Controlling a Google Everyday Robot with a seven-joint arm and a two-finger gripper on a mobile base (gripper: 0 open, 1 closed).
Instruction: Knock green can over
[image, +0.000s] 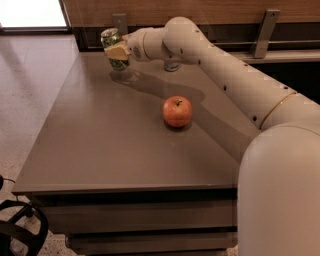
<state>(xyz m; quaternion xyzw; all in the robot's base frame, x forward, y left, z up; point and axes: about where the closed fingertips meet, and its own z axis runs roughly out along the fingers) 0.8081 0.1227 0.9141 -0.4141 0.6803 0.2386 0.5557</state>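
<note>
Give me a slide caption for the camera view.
Robot arm's end effector at the green can by the far edge of the table; an apple sits mid-table.

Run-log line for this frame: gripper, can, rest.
gripper: at green can, far-left corner of table | green can: not toppled | apple: mid-table

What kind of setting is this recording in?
Probably an office or lab room: a grey worktable, a speckled hard floor and a wood-panelled wall behind. The tool sits at the green can by the worktable's far edge.
</note>
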